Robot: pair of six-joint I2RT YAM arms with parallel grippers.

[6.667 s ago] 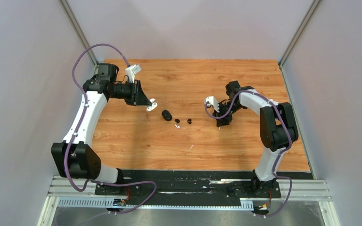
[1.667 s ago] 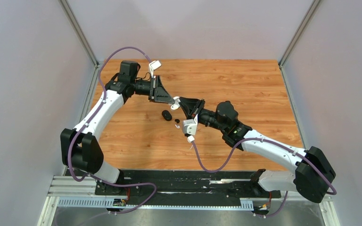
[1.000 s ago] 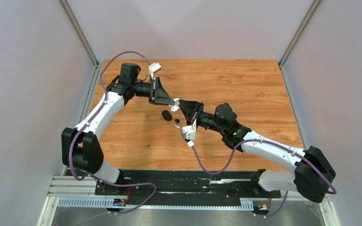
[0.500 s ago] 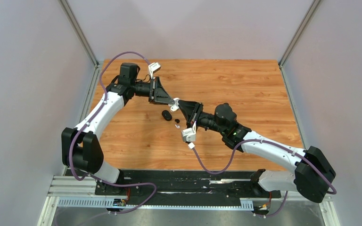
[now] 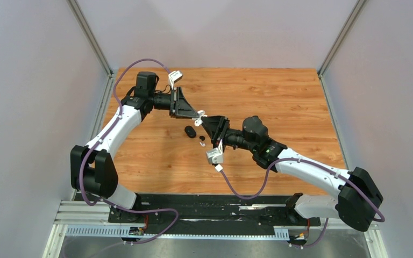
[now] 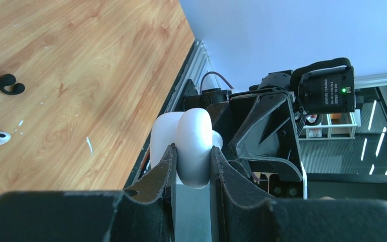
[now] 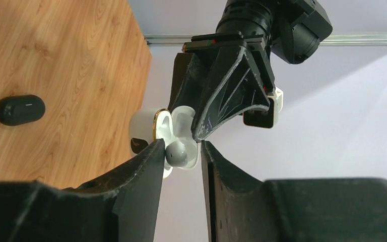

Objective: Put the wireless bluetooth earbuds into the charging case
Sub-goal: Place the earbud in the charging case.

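While the two arms meet above the table, the top external view shows the left gripper carrying the white charging case clear of the boards. The right gripper faces it from the opposite side, tip to tip. On the table nearer the bases than this case lie the black charging case, a black earbud and a loose white earbud, each apart from the others.

Left wrist view: both left fingers press on the flanks of the white case, pinching it firmly. The right arm's head stands directly behind it.

Right wrist view: the case is open, with a gold rim at its hinge. A stemmed white earbud sits at its mouth, closely flanked by the right fingers. Whether their pads press on it cannot be told.

Step in hand, as judged: seating this earbud in its well. The next move calls for the right fingers to part and draw straight back from the case without dragging the bud out, the left grip unchanged. The loose white earbud would follow.
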